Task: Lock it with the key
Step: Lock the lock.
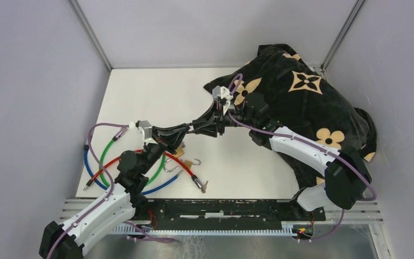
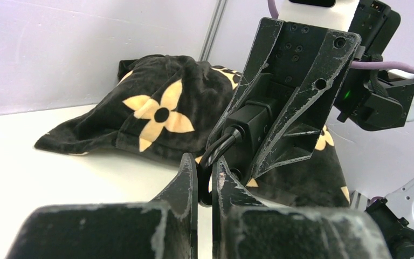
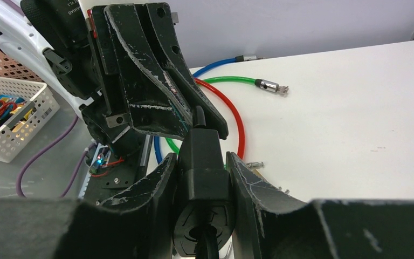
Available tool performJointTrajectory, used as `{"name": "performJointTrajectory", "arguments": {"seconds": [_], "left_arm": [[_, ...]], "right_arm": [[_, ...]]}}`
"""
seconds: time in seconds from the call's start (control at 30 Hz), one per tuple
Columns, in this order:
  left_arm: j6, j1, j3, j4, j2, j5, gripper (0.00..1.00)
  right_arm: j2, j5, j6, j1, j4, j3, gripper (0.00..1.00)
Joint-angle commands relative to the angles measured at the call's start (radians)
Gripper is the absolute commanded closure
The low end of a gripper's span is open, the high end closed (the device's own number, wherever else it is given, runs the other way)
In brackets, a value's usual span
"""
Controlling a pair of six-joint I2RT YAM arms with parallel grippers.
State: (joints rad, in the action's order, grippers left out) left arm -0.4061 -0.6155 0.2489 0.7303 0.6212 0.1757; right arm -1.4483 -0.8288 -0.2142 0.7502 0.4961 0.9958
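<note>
My right gripper (image 3: 202, 157) is shut on the black lock (image 3: 202, 172), clamping its blocky body from both sides, with a black cable coming out of its round near end. In the left wrist view the lock (image 2: 250, 127) sits between the right gripper's scuffed fingers (image 2: 296, 81). My left gripper (image 2: 205, 162) is shut on a thin black looped piece at the lock's end, which I take to be its cable (image 2: 218, 147). In the top view the two grippers meet above the table, left gripper (image 1: 171, 141), right gripper (image 1: 193, 127).
Red, green and blue cable locks (image 1: 105, 162) lie coiled under the grippers, beside a brass padlock (image 1: 179, 152) and an open shackle (image 1: 194, 162). A black cloth with tan flowers (image 1: 302, 97) fills the back right. A white basket (image 3: 11, 118) stands off the table.
</note>
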Motion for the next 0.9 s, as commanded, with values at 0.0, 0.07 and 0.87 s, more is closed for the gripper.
{"name": "performJointTrajectory", "arguments": {"seconds": [0.0,0.07,0.87], "left_arm": [[-0.077,-0.177,0.048,-0.023,0.072,0.468,0.98],[-0.071,-0.182,0.053,-0.018,0.072,0.473,0.98],[-0.098,-0.184,0.105,-0.005,0.07,0.504,0.98]], "right_arm": [[-0.082,-0.017,0.082,0.135,0.068,0.055,1.0],[-0.086,-0.046,0.092,0.135,0.085,0.045,1.0],[-0.112,-0.13,0.125,0.141,0.218,-0.011,1.0]]}}
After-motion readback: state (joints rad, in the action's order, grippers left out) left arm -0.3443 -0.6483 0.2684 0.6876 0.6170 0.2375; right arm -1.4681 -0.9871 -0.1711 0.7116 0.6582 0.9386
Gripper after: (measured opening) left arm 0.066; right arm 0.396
